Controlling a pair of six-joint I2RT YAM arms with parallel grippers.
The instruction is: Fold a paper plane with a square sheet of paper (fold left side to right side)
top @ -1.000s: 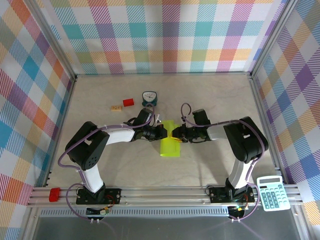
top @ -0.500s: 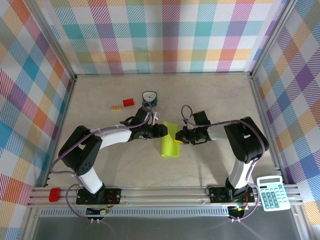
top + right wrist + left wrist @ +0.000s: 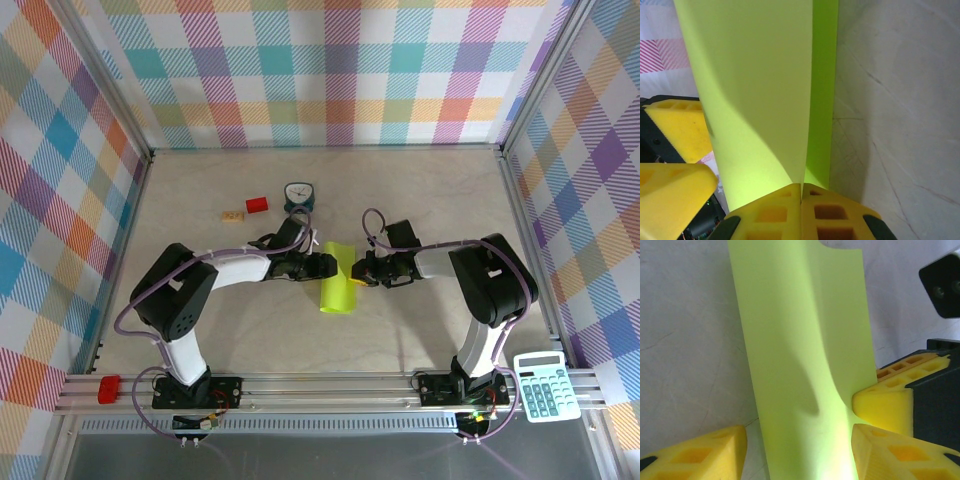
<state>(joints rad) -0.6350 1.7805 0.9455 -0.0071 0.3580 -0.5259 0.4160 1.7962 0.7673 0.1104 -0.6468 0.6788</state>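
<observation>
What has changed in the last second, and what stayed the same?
The left arm swung its elbow out and back; the left hand has opened at the sheet of paper, which looks narrower from above. The right hand has closed on it. The clock and red block are unmoved.

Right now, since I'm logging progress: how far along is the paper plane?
Done: the square sheet of paper is doubled over into a loose strip. In hand: the right hand pinches its edges together; the left hand straddles it, open. Left: the fold looks rounded, uncreased, and no nose or wing folds show.
</observation>
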